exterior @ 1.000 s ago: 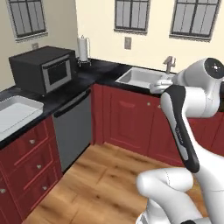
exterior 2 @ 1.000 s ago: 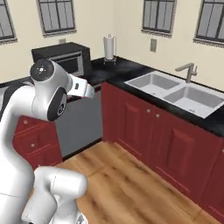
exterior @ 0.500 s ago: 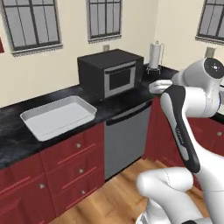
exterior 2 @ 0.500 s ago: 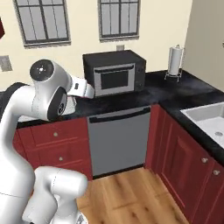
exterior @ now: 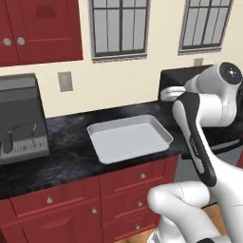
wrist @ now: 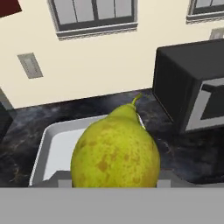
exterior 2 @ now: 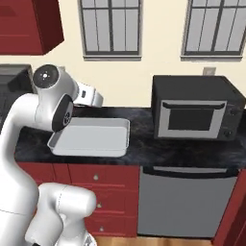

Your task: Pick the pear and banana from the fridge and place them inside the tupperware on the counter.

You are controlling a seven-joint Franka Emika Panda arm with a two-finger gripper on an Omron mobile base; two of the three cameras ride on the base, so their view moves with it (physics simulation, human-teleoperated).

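Hand view, yellow-green speckled pear point(wrist: 114, 148) up close, clamped in the hand point(wrist: 114, 181), above the empty pale tupperware point(wrist: 54, 146) on the black marbled tabletop point(wrist: 175, 153), black microwave point(wrist: 192, 83) at right.

My base has turned left: the sink and paper towels are gone, the tray point(exterior: 129, 137) now lies before me, the microwave point(exterior 2: 194, 106) to its right.
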